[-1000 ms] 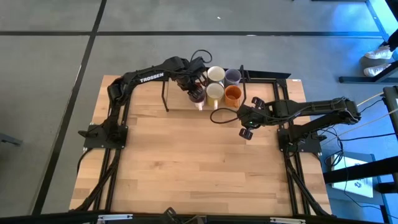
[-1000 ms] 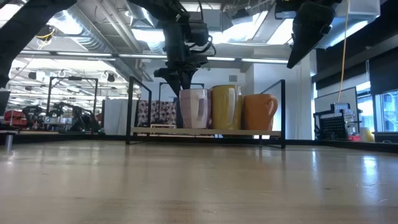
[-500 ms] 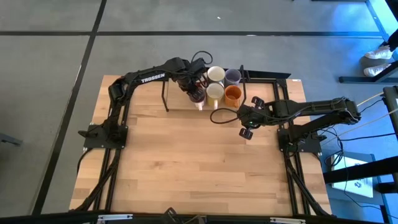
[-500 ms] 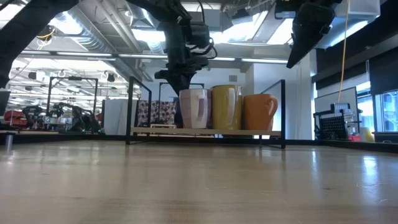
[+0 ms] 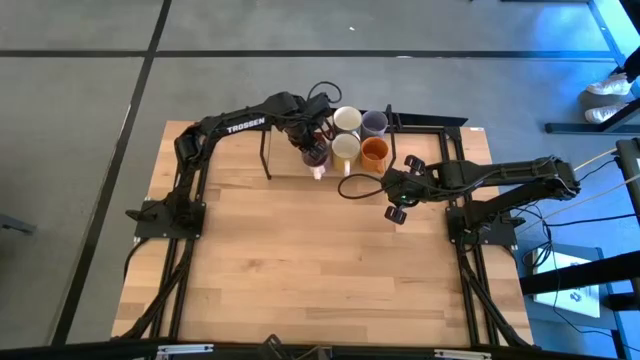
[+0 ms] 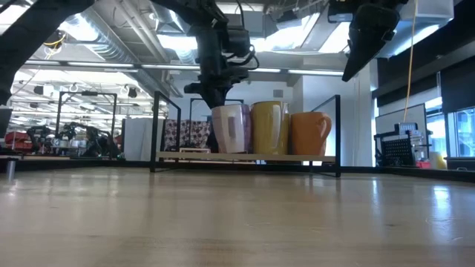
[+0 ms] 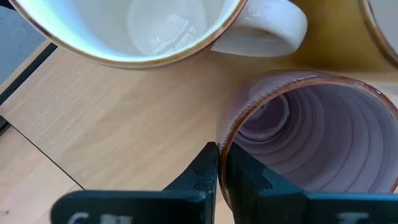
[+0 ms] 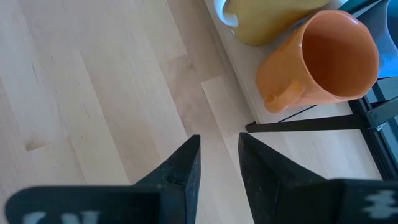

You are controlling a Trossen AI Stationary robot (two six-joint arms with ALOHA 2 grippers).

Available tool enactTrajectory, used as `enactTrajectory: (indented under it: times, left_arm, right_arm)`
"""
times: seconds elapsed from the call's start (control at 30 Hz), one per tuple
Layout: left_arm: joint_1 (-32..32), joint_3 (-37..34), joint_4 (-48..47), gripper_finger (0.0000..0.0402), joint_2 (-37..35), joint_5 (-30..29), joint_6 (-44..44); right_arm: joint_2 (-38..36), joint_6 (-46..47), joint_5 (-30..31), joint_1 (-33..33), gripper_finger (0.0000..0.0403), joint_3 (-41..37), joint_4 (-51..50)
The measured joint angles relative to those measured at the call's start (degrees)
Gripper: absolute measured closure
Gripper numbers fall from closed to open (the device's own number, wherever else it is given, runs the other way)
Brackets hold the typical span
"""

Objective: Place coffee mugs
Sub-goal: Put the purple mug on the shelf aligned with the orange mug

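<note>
Several coffee mugs stand on a low wooden rack shelf (image 6: 185,156) at the table's far middle: a white one (image 5: 347,118), a pale lavender one (image 5: 374,122), a yellow one (image 6: 269,127), an orange one (image 6: 308,132) and a pinkish-lavender one (image 6: 230,127). My left gripper (image 7: 221,171) is shut on the pinkish-lavender mug at the rack's near left. My right gripper (image 8: 219,158) hangs open above bare table to the right of the rack, near the orange mug (image 8: 323,56), with nothing between its fingers. My left gripper pinches the pinkish-lavender mug's rim (image 7: 222,144), one finger inside the mug and one (image 7: 206,171) outside its wall. The fingers come from above, pointing down, at the rim's far-left side. The mug stands with its base on the rack shelf.
The rack has a black metal frame with upright posts (image 6: 338,133) and a rail behind. A white mug with a brown rim (image 7: 155,25) stands just beyond the held one. A black cable (image 5: 355,182) loops from my right arm's wrist above the table beside the rack. The near half of the wooden table (image 5: 300,270) lies bare.
My left gripper has shut on the pinkish-lavender mug's rim, staying in place over the rack. The mug remains on the shelf.
</note>
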Motion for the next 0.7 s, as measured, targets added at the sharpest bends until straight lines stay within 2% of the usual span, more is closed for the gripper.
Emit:
enactTrajectory:
  times: [0.33,0.7]
  left_arm:
    - [0.0,2.0,-1.6,0.039,-0.2,-2.0,-0.2]
    - [0.0,2.0,-1.4,0.039,0.1,-1.5,0.3]
  right_arm:
    - [0.0,0.1,0.0,0.0,0.0306,0.0,0.2]
    - [0.0,1.1,-0.1,0.0,0.0306,0.0,0.2]
